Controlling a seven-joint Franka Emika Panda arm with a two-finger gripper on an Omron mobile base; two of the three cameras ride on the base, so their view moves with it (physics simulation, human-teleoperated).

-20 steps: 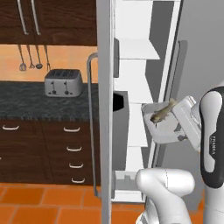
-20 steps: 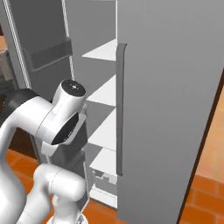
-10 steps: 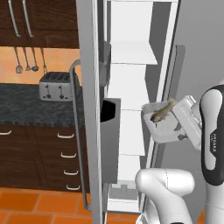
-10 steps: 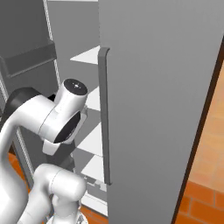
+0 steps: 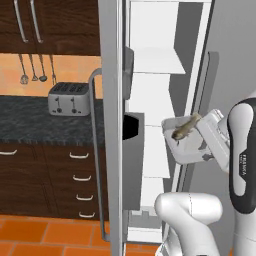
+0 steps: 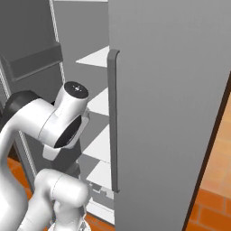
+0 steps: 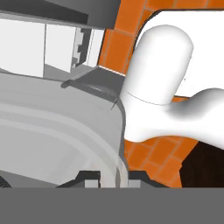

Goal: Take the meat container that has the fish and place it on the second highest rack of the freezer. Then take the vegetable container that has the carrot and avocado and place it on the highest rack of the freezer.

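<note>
Meat container [image 5: 187, 145], a shallow pale tray, sits at centre right of the left base view, tilted, with the fish [image 5: 183, 128] lying across its upper part. It hangs just in front of the open freezer [image 5: 160, 60], level with the middle white shelves, whose fronts are open to it. The grey freezer door [image 5: 117, 125] stands edge-on at frame centre. In the hand view the gripper [image 7: 113, 177] is clenched on the tray's rim at bottom centre.
</note>
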